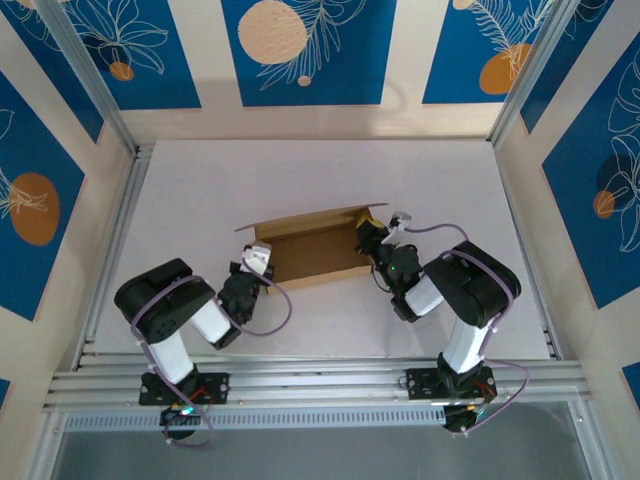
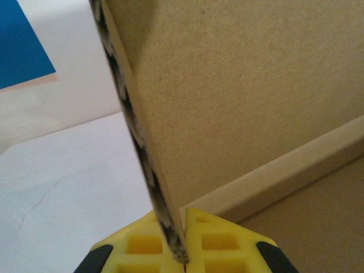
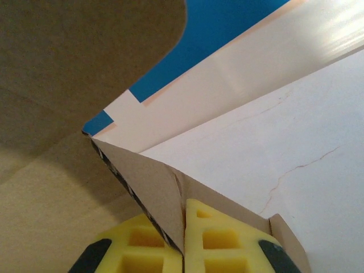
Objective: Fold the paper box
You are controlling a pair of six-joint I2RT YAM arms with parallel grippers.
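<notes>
The paper box (image 1: 315, 250) stands half-formed (walls raised, top open). Left fingers (image 2: 142, 245) and right fingers (image 3: 219, 239) each pinch an end wall.

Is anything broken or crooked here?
The paper box sits slanted on the table, only half folded, with the left gripper and right gripper each pinching an end wall. Thin crack-like lines mark the table too.

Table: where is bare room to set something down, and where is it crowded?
Bare: the wide table strip between the box and the back wall, plus the far corners. Crowded: the near middle, where the left hand and right hand pinch the box ends.
</notes>
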